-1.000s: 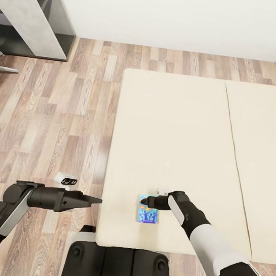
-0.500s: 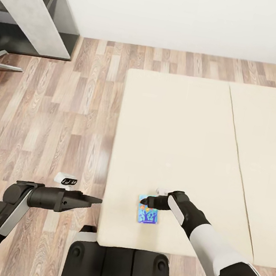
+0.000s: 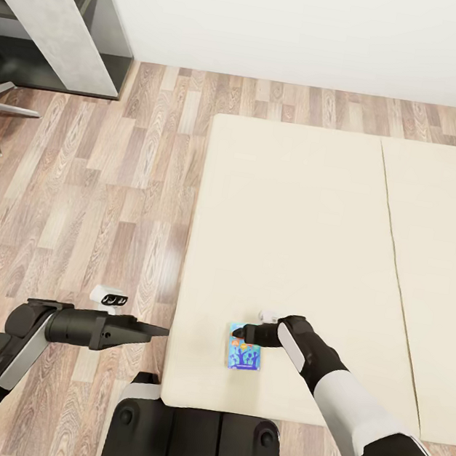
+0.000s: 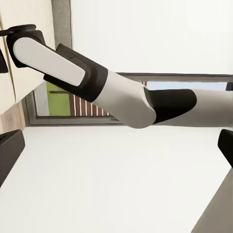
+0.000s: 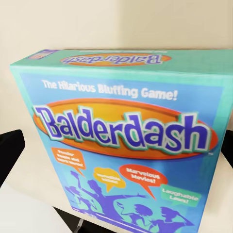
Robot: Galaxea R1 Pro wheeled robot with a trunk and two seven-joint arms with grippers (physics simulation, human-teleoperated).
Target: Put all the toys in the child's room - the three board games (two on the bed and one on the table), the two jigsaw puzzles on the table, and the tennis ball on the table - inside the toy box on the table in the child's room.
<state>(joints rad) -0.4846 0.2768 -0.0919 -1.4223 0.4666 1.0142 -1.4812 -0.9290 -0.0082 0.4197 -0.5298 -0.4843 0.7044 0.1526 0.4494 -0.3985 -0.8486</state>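
Right pincer (image 3: pixel 239 331) at board game (image 3: pixel 244 350), over bed (image 3: pixel 294 231); grip unclear.

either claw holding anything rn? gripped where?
Right claw sits at the far edge of the Balderdash board game, over the bed; whether it grips, cannot tell. Left claw holds nothing.

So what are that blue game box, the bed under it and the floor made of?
The game box looks like printed card with a slight sheen: sharp folded edges and colour print across lid and side. The bed seems a matte cream fabric or foam, plain with one seam. The floor looks like wood planks, with visible grain, though it could be laminate.
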